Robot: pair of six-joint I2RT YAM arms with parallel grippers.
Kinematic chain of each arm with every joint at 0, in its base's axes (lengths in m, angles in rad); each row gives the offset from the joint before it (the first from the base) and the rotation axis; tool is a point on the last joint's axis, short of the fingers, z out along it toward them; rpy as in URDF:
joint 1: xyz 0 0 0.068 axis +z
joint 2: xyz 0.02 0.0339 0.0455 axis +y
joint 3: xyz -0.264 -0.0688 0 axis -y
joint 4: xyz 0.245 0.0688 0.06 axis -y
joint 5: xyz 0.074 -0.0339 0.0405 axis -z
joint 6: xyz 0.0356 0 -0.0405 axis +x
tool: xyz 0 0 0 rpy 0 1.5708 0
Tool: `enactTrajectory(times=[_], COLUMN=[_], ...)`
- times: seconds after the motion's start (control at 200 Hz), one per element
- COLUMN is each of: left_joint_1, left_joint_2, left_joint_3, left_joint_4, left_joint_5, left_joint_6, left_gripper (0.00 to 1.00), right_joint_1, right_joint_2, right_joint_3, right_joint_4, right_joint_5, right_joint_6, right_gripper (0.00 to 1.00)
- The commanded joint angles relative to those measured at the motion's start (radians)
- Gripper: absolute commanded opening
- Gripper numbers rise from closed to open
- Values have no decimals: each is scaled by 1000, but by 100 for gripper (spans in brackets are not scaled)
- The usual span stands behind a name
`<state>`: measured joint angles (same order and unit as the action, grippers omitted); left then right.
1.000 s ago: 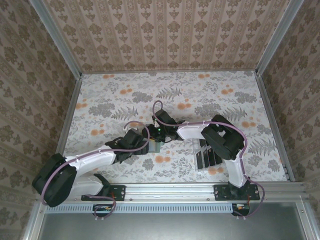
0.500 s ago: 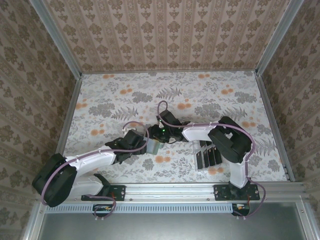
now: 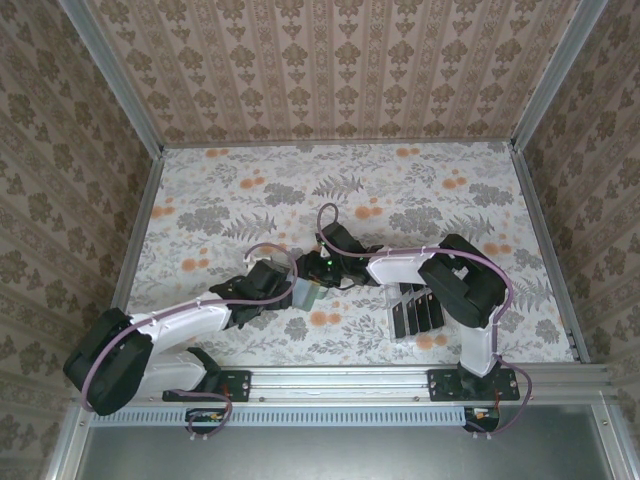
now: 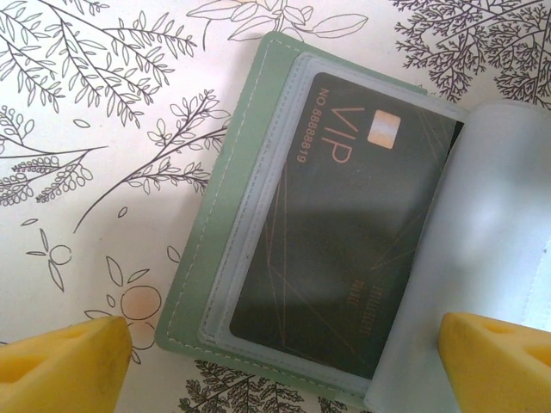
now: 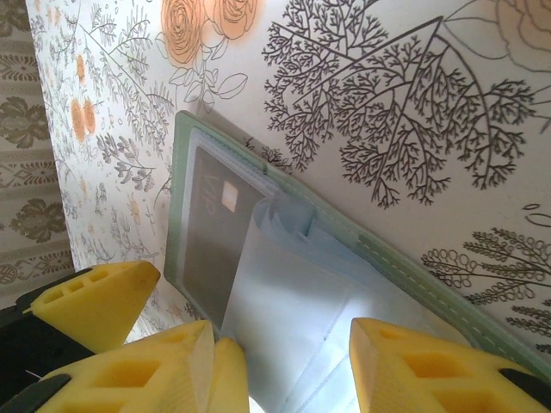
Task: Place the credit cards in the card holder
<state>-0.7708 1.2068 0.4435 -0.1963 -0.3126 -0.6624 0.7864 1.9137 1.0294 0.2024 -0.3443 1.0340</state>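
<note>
The card holder (image 3: 305, 294) lies open on the flowered table, sage-green outside (image 4: 194, 284). A black credit card (image 4: 344, 241) marked VIP sits inside its clear sleeve, also seen in the right wrist view (image 5: 207, 241). My left gripper (image 4: 284, 344) hovers open just above it, one yellow fingertip on each side of the holder. From the right, my right gripper (image 5: 288, 353) stands over the holder (image 5: 176, 198) with its jaws part-way apart. A pale grey-blue inner leaf (image 5: 293, 292) is raised at its fingertips. In the top view both grippers, left (image 3: 290, 292) and right (image 3: 318, 280), meet over the holder.
A clear slotted rack (image 3: 392, 300) with more black cards (image 3: 415, 312) upright in it stands to the right of the holder, under my right forearm. One finger of the left gripper (image 5: 95, 297) sits close beside the right gripper's fingers. Patterned walls enclose the table.
My right arm's elbow swung out to the right and its gripper shifted slightly over the holder. The left arm stayed where it was, its jaws narrowing a touch.
</note>
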Motion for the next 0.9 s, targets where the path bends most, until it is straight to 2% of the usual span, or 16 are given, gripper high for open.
enactTrajectory(times=[0.0,0.895], left_joint_1=[2,7], left_joint_2=[-16,-14], left_joint_3=[-18,-19], left_joint_4=[-23,-21], left_joint_5=[-25,-25], left_joint_6=[-20,-16], left_gripper=[94,93], right_joint_1=[15,29], right_joint_2=[-1,13], right_joint_3=[17,-47], right_joint_4=[20,77], right_joint_5=[14,16], right_joint_6=[21,52], right_gripper=[47,47])
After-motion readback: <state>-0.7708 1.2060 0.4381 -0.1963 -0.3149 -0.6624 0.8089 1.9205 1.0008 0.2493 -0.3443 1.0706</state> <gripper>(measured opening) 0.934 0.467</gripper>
